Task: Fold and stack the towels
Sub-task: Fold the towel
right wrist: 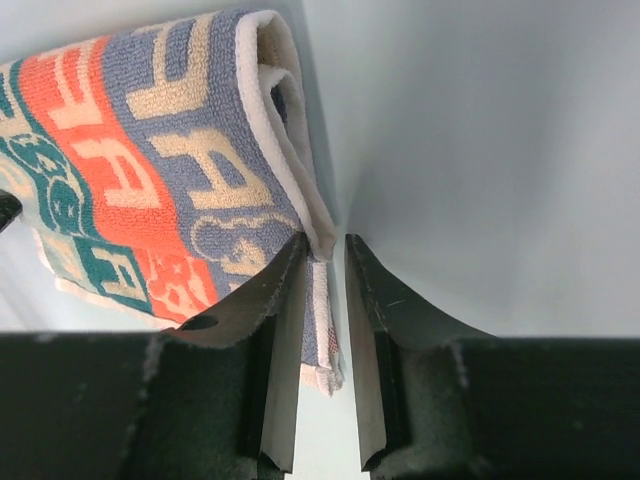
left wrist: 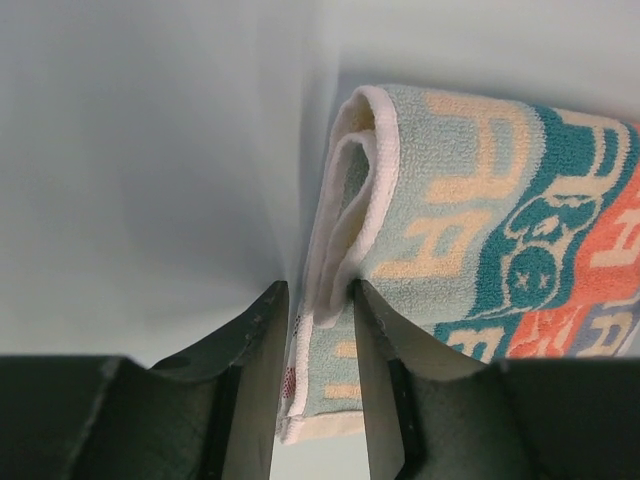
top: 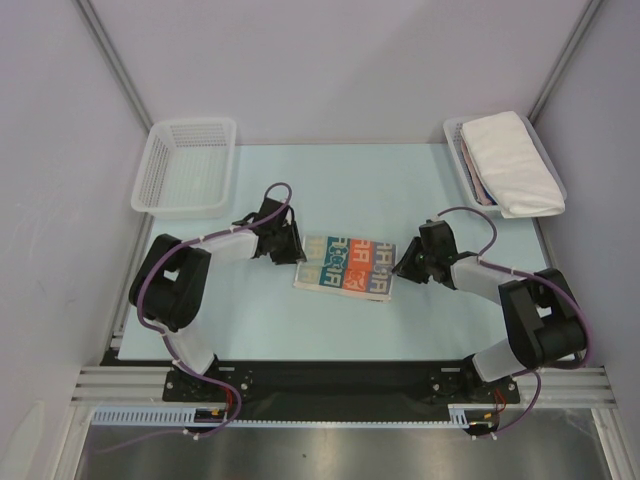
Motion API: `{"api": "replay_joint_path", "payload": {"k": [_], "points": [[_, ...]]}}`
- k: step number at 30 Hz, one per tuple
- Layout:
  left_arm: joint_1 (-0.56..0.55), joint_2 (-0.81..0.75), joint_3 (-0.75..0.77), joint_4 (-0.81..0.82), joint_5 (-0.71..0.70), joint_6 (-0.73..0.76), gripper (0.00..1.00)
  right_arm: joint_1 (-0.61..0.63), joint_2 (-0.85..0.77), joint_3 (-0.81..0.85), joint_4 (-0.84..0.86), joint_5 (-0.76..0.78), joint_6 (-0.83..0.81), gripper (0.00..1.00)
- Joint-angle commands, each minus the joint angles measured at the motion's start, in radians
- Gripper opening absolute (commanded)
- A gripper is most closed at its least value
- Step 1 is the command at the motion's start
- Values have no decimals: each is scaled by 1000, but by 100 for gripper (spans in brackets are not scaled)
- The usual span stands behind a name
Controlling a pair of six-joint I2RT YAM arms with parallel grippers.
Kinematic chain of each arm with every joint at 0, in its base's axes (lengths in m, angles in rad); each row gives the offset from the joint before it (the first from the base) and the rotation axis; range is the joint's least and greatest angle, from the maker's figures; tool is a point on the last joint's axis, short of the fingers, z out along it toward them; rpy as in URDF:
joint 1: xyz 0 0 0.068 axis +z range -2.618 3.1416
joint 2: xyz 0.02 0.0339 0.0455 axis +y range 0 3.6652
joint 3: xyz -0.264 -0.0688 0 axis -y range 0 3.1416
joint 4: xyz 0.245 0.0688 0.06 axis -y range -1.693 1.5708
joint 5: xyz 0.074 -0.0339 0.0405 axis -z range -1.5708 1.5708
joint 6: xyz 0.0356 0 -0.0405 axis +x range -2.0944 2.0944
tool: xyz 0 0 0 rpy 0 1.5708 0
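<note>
Bright, even light falls from above; shadows on the pale counter (top: 250, 330) are soft and faint. The overhead view is sharp. In both wrist views the near, dark fingers (left wrist: 255, 370) blur slightly.

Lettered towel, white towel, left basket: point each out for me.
Lettered towel (top: 345, 267): top view, middle of its folded face.
White towel (top: 512, 163): top view, middle of its top.
Left basket (top: 148, 172): top view, its left wall.

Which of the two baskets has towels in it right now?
The far-right mesh basket: a folded white towel lies in it on top of a pinkish towel. The far-left basket holds nothing.
</note>
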Motion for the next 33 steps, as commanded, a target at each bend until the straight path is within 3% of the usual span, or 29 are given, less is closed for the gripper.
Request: {"api": "replay_joint_path", "payload": {"k": [1, 10, 18, 33], "points": [[-8, -3, 31, -64, -1, 44, 39, -4, 12, 10, 31, -12, 12, 26], [-8, -20, 49, -80, 37, 30, 40, -5, 8, 18, 28, -15, 15, 3], [-6, -49, 66, -103, 42, 27, 45, -8, 0, 25, 16, -20, 12, 0], [-6, -58, 63, -75, 94, -77, 42, -13, -6, 30, 13, -26, 12, 0]]}}
